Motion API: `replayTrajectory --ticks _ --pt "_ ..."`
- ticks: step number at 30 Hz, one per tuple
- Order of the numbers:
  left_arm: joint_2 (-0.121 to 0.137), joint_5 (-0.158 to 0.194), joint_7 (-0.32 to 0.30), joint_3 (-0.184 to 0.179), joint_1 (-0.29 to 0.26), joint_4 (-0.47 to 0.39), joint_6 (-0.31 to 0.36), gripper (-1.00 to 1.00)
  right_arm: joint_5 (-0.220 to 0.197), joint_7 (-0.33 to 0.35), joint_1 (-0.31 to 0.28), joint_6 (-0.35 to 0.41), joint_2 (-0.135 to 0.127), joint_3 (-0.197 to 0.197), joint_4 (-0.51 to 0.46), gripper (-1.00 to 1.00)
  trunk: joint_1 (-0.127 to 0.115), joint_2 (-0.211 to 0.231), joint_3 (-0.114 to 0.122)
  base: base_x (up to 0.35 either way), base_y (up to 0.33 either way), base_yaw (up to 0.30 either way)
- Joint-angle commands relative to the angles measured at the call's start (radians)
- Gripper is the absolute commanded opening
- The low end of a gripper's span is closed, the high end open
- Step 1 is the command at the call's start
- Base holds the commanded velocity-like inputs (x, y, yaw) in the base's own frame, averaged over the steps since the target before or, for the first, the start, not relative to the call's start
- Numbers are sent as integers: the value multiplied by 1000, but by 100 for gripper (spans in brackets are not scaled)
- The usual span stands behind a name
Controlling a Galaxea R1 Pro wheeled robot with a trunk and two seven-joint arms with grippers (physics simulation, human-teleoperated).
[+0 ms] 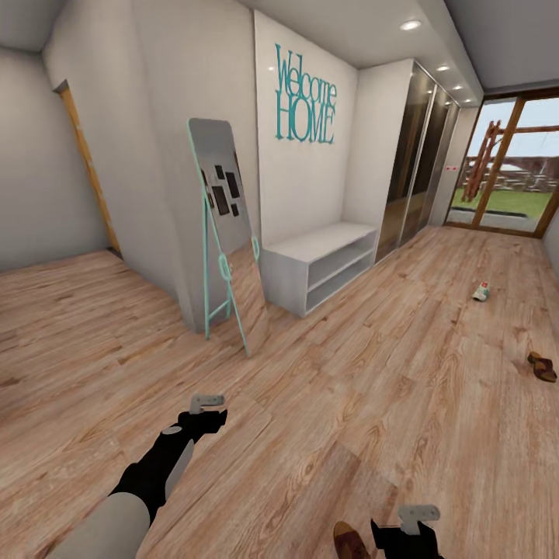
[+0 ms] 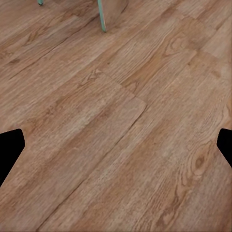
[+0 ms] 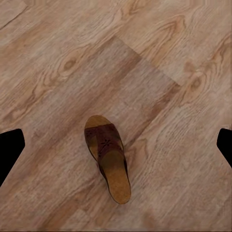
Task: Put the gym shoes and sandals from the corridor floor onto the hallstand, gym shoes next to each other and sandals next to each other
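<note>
Right claw [image 3: 116, 145], fingers spread wide, hangs over a brown sandal [image 3: 108, 158] on the corridor floor [image 3: 58, 58] (apparently lining up a pickup); left claw [image 2: 116, 145] likewise wide, holding nothing.

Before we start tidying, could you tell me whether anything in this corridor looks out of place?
Yes: footwear is scattered on the corridor floor. One sandal lies below the right gripper, another sandal far right, a gym shoe towards the glass door. The hallstand shelves look empty.

Dark brown sandal [image 3: 107, 162] with tan sole, light brown wood-grain floor [image 3: 58, 63], pale grey-white hallstand [image 1: 322, 260].
</note>
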Motion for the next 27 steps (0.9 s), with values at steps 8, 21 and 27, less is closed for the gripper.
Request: replayTrajectory --ticks 8,21,27 --pt "0 3 -1 -1 0 -2 6 100 1 1 0 6 -1 2 26 100 31 -57 -30 0 0 14" --pt "0 3 -1 -4 0 -2 7 100 2 1 0 5 -3 0 27 100 81 -148 -90 0 0 99" --pt "0 3 -1 -4 0 -2 7 100 1 1 0 6 -4 0 27 100 104 -190 -119 0 0 36"
